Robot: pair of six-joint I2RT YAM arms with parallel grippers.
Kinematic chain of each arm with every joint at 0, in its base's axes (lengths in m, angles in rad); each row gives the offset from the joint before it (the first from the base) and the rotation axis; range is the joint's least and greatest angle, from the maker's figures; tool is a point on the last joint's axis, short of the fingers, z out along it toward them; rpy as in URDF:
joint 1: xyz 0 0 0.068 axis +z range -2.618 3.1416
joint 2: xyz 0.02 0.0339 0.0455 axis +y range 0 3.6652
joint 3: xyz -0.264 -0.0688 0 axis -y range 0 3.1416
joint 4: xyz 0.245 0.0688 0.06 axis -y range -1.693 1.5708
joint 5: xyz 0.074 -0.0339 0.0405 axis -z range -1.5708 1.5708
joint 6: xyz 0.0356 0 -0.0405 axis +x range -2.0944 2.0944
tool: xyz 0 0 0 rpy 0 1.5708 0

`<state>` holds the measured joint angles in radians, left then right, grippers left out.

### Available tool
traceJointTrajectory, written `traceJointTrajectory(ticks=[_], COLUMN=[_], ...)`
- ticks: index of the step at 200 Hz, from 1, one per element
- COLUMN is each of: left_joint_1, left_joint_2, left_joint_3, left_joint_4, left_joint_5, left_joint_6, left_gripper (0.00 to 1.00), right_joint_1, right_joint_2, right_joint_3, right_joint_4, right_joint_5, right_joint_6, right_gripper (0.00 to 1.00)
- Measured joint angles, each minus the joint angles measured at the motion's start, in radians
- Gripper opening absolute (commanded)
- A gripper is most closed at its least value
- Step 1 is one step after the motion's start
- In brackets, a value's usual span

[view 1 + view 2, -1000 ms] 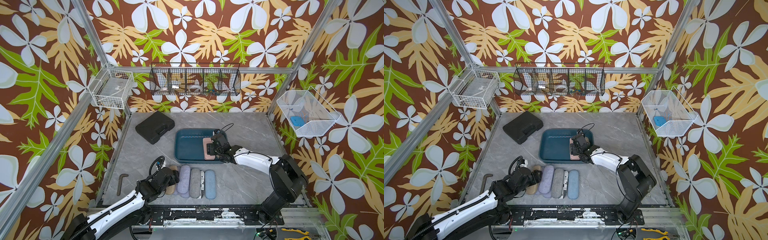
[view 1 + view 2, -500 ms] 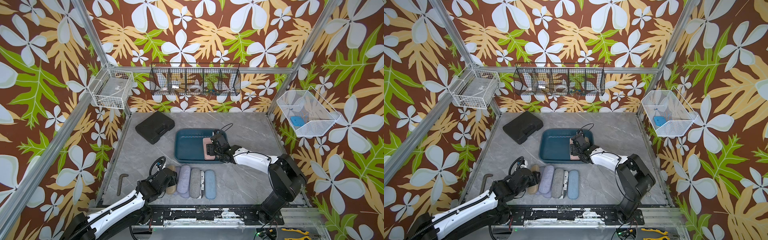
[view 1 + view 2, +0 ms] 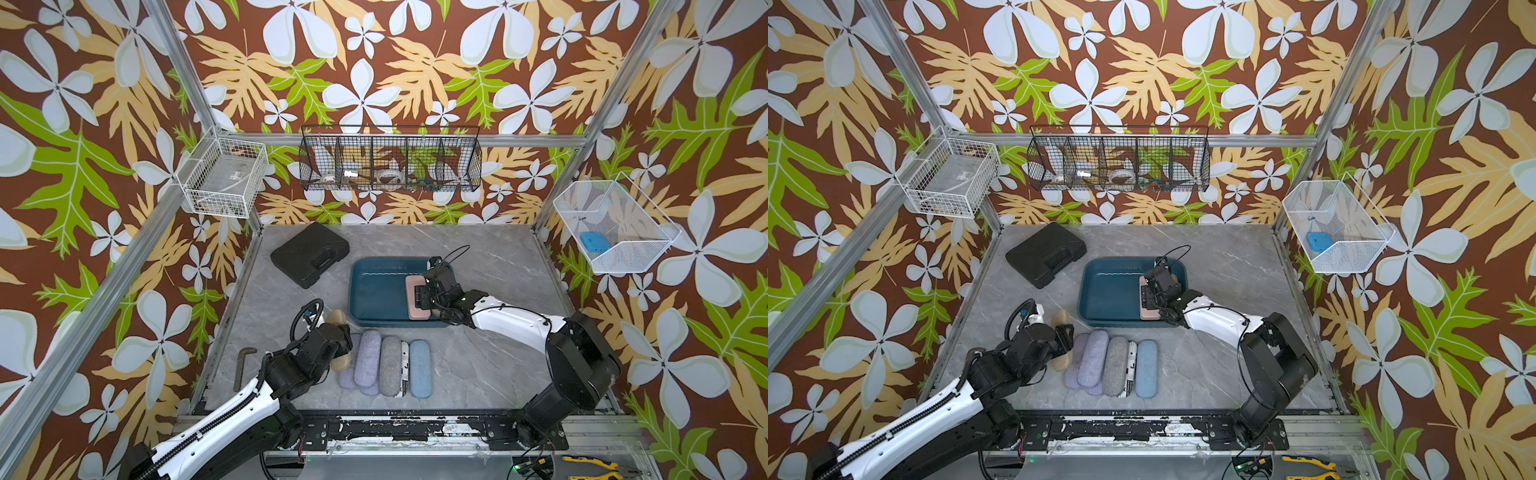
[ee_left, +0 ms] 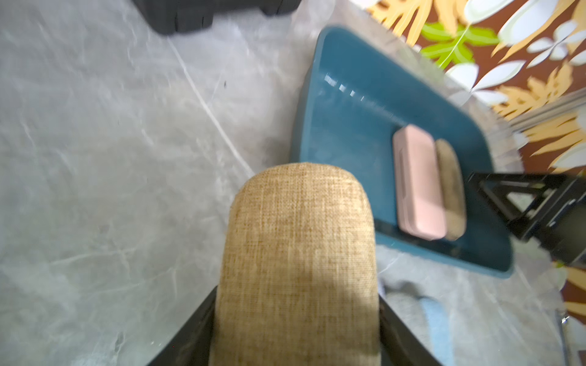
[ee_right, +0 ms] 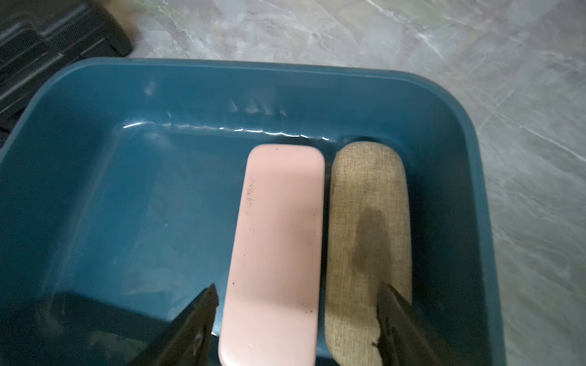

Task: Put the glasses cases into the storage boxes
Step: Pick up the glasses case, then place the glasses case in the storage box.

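Observation:
My left gripper [image 3: 337, 347] is shut on a tan fabric glasses case [image 4: 298, 253] in the air just off the left end of the row on the table; its far end [image 3: 336, 319] sticks out past the fingers. Beside it lie lavender [image 3: 368, 357], grey [image 3: 390, 361], newspaper-print [image 3: 404, 368] and light blue [image 3: 419, 368] cases. The teal storage box [image 3: 374, 291] holds a pink case [image 5: 279, 237] and a tan-grey case [image 5: 367, 221] side by side. My right gripper [image 5: 298, 294] hangs open over their near ends, gripping neither.
A black moulded case [image 3: 309, 253] lies left of and behind the tub. A hex key [image 3: 241, 365] rests near the table's left edge. Wire baskets hang on the left [image 3: 226, 178], back [image 3: 390, 162] and right [image 3: 615, 228] walls.
My left gripper has closed on the tan case. The right gripper stays open over the tub, almost unmoved.

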<state>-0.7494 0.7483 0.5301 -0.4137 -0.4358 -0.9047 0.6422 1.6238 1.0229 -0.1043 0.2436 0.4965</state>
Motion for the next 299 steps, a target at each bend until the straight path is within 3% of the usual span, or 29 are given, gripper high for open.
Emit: traceJointTrajectory(ticks=[43,121,179,223,299], left_joint_1=[0.0,0.0,0.0,0.0,0.022], left_joint_2=[0.154,0.659,0.941,1.065,1.165], left_joint_3=[0.154,0.489,0.655,0.72,0.727], left_joint_4=[0.045,0.262,0.311,0.312,0.332], left_joint_5=[-0.031,0.014,0.029,0.03,0.056], left_joint_6=[0.035,0.182,0.23,0.236,0.227], left_gripper=[0.63,0.63,0.63,0.63,0.63], right_joint_1=[-0.014,-0.123,-0.19,-0.21,-0.217], right_joint_2=[-0.099,-0.338,-0.446,-0.486,-0.505], right_joint_3=[-0.003,-0.099,-0.171,-0.203,-0.231], right_joint_4=[-0.026,-0.095,-0.138,-0.165,-0.175], right_joint_5=[0.029,0.082,0.101,0.105,0.105], right_joint_6=[-0.009,-0.03,-0.034,-0.04,-0.04], right_gripper=[0.78,0.78,0.78,0.78,0.78])
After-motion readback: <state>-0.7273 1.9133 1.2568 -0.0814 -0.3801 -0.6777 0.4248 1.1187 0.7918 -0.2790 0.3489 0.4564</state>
